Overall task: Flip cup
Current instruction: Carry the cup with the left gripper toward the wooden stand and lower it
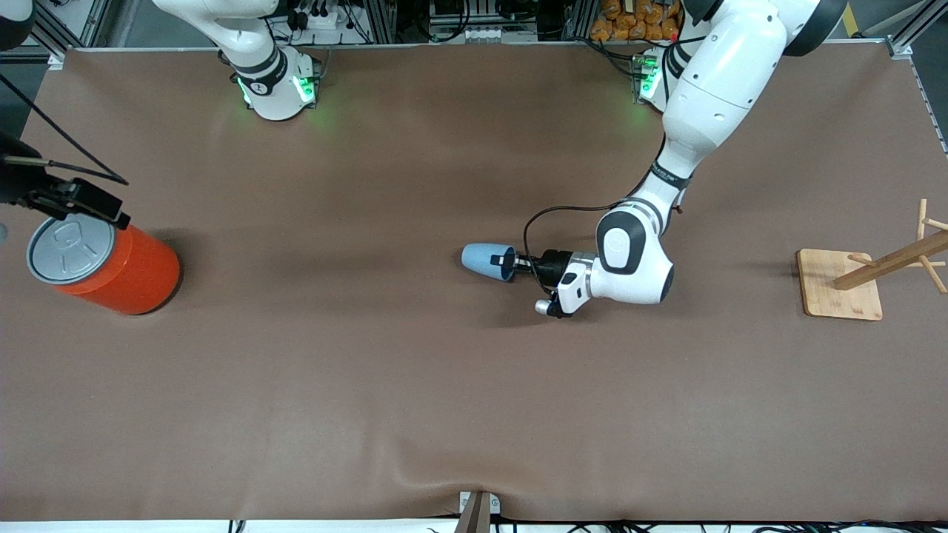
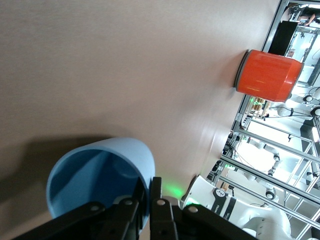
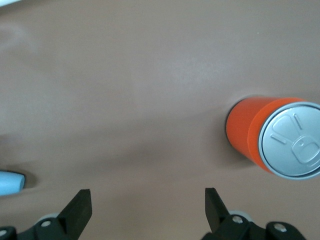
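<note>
The cup (image 1: pixel 486 260) is small, light blue, tapered and handleless, with a smooth matte outside and a darker blue interior. It lies on its side near the middle of the worktop (image 1: pixel 415 385), mouth turned toward the left arm's end and narrow base toward the right arm's end.

The left end effector (image 1: pixel 512 260) is at the cup's mouth, closed on the rim: in the left wrist view one finger (image 2: pixel 131 212) sits inside the cup (image 2: pixel 100 172) and the other against its outer wall.

The right end effector (image 3: pixel 145 206) hangs spread open, holding nothing, above the worktop at the right arm's end, close to the orange canister (image 1: pixel 111 265) with a grey lid. That arm is moving.

Bare brown worktop surrounds the cup on every side. The canister and the wooden rack (image 1: pixel 870 275) at the left arm's end both stand well apart from it. The worktop edges are well apart from the cup.
</note>
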Action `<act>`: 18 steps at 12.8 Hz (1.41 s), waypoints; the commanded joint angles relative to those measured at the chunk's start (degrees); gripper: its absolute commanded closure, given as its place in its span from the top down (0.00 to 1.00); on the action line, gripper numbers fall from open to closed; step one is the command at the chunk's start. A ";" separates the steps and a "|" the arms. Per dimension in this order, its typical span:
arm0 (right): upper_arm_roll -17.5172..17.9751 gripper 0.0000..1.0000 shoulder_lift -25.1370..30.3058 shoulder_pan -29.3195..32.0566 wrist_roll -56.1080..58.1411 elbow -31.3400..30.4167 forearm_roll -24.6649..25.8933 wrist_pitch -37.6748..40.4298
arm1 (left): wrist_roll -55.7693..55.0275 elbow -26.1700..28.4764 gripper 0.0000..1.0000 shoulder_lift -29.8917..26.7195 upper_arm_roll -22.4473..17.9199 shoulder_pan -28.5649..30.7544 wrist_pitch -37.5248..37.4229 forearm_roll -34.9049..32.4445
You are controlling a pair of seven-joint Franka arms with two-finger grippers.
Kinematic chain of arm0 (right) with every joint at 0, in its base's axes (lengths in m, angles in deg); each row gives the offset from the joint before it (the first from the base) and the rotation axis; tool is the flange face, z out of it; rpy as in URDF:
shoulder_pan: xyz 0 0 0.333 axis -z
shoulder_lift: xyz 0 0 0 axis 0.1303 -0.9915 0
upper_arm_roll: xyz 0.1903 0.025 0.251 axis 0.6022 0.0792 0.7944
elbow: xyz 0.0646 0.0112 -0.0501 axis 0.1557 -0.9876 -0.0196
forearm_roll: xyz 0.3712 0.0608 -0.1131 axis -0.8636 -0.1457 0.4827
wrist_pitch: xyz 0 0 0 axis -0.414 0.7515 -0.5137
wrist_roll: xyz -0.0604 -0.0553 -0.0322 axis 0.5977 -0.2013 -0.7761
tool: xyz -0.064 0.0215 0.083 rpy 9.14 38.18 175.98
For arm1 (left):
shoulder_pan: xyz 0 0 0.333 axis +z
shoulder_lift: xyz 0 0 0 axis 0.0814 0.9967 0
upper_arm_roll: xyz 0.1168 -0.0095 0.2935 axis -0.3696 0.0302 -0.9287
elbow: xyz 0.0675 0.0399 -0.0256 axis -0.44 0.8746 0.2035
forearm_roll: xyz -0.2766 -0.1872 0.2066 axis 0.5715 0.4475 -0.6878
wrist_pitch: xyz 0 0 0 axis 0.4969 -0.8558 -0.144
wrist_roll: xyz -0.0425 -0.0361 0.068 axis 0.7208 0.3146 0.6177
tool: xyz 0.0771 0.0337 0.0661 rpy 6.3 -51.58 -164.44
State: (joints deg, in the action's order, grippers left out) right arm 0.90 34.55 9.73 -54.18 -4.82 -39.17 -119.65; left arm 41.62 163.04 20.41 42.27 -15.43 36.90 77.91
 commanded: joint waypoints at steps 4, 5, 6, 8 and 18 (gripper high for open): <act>-0.38 1.00 -0.14 -0.83 7.11 1.93 3.36 0.53 | -17.34 -2.88 0.00 -8.66 -1.07 4.52 -0.02 -9.23; -0.64 1.00 -0.05 -0.66 7.89 1.76 2.77 1.58 | -21.22 -4.10 0.00 -10.34 -1.07 6.02 -0.89 -12.13; -0.81 1.00 0.91 -0.57 8.07 0.98 1.37 1.94 | -24.83 -5.68 0.00 -11.49 -1.33 6.82 -2.21 -16.60; -0.64 1.00 4.67 -0.48 7.98 -4.62 0.74 -1.90 | -30.38 -6.22 0.00 -14.04 -1.07 10.41 -2.83 -31.94; -0.64 1.00 4.08 -0.48 11.06 -1.76 1.35 -0.87 | -43.04 5.78 0.00 -18.52 -1.24 13.69 9.95 -74.54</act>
State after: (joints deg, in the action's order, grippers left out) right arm 0.10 38.36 9.34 -43.76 -7.00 -37.80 -121.35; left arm 1.89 161.33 5.28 40.95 -1.53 40.17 7.08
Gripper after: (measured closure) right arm 0.000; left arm 0.947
